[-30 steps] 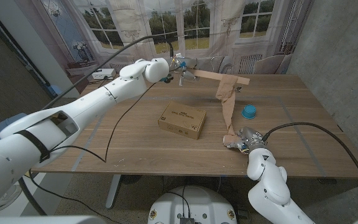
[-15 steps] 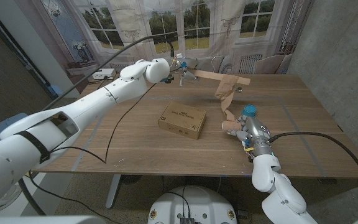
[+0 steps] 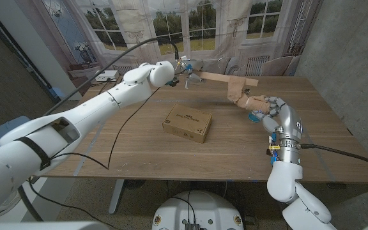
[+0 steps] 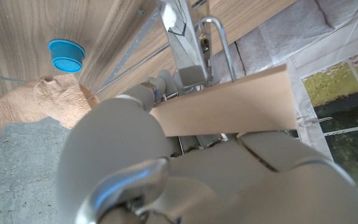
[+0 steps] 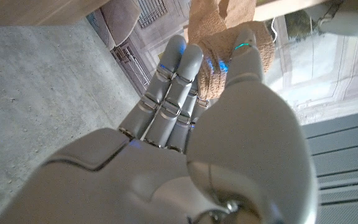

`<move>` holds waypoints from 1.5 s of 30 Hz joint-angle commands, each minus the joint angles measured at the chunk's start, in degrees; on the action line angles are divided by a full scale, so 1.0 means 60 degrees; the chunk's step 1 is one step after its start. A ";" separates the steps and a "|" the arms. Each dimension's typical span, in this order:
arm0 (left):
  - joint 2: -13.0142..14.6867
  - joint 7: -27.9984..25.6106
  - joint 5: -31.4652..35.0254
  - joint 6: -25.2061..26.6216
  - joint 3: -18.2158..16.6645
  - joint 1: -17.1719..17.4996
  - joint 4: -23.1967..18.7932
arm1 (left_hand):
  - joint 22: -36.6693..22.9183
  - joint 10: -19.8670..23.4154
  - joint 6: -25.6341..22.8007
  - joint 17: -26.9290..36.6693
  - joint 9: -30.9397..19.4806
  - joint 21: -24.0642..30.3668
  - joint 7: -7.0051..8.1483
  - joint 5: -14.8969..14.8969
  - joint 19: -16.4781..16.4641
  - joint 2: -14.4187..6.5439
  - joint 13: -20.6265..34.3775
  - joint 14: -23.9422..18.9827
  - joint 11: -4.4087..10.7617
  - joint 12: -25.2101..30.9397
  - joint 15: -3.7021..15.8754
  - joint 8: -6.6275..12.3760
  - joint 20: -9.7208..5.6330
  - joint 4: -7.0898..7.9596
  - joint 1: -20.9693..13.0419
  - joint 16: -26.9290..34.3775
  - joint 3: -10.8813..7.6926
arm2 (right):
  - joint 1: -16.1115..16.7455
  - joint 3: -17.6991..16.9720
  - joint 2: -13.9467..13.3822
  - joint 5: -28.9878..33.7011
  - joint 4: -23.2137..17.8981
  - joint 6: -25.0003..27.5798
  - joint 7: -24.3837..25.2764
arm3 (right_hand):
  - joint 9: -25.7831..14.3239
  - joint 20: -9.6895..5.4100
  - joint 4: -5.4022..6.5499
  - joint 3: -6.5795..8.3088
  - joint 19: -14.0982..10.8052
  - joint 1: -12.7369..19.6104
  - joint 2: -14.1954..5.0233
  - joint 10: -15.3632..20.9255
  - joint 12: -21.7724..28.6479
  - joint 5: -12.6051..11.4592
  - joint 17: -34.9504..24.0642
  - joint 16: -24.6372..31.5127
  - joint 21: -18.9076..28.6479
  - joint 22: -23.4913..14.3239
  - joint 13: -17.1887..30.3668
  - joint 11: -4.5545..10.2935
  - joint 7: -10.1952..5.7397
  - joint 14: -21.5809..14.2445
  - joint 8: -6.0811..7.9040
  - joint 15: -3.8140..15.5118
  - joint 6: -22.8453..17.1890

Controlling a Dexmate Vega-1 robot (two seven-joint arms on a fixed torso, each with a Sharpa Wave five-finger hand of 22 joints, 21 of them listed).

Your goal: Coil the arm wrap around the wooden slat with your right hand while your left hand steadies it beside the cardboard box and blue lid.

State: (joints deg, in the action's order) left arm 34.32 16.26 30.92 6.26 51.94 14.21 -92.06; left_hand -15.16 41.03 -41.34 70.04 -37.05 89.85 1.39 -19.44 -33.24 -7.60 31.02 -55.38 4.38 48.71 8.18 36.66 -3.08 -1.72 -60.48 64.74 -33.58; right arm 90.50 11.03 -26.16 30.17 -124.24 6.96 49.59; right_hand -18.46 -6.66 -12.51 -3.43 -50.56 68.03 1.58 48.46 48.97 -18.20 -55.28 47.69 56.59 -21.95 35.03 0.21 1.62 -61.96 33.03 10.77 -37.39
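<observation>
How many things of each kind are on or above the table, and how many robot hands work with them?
Wooden slat: 1
Arm wrap: 1
Cardboard box: 1
Blue lid: 1
White box: 1
Robot hands: 2, left hand holding the slat, right hand holding the wrap's roll
Total: 5 things and 2 hands

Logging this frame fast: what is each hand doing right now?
Left hand: holding one end of the wooden slat.
Right hand: holding the roll of arm wrap beside the slat.
</observation>
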 commanded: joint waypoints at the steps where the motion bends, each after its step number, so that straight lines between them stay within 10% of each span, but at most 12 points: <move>1: -0.0022 -0.0787 -0.0059 -0.0123 -0.0176 0.0305 -0.0045 | -0.0004 0.0578 -0.0297 0.0015 -0.0003 0.0014 -0.0197 0.0017 -0.0002 -0.0501 0.5740 0.0030 0.0275 0.0710 0.0277 0.0042 -0.0601 0.0736 -0.0102 0.0072 -0.0805 | 0.0420 -0.0786 -0.0327 -0.1657 0.0150 -0.2281 0.1006 | -0.0413 -0.0630 0.1044 0.1181 -0.0081 0.1801 -0.1826 0.0419 0.0067 0.0134 -0.0149 0.0064 0.0145 -0.0035 0.0011 0.0242 0.0016 -0.0137 0.0004 0.0349 -0.2173; 45: -0.1268 -0.0764 0.0190 -0.1520 0.0863 -0.0533 0.1590 | 0.0067 0.0762 -0.0517 0.0019 0.0078 0.0020 -0.0256 0.0118 -0.0184 -0.0475 0.5541 -0.0069 0.0197 0.0647 0.0301 -0.0018 -0.0662 0.0645 -0.0125 0.0092 -0.0852 | 0.0060 -0.1972 -0.1859 -0.1441 -0.1224 -0.2689 -0.2349 | -0.0569 -0.0654 0.1093 0.1221 0.0226 0.1901 -0.1777 0.0536 -0.0035 0.0314 -0.0753 -0.0248 0.0910 0.0093 0.0033 0.0164 0.0141 -0.0159 -0.0133 0.0341 -0.2371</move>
State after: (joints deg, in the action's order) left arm 28.54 11.38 32.03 -0.42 55.52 12.29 -85.67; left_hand -14.68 41.71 -42.56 70.04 -36.25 89.85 1.19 -18.78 -33.97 -7.60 31.02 -55.38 3.69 48.71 8.18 36.26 -3.39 -2.20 -60.48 65.06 -34.06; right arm 93.48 -0.44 -35.53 19.54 -129.63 -10.50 39.65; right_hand -19.52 -6.15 -12.72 -3.21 -49.22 68.47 2.01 50.11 48.92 -18.19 -59.57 46.58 61.46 -21.28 35.41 0.83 1.63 -62.74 32.03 11.16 -39.03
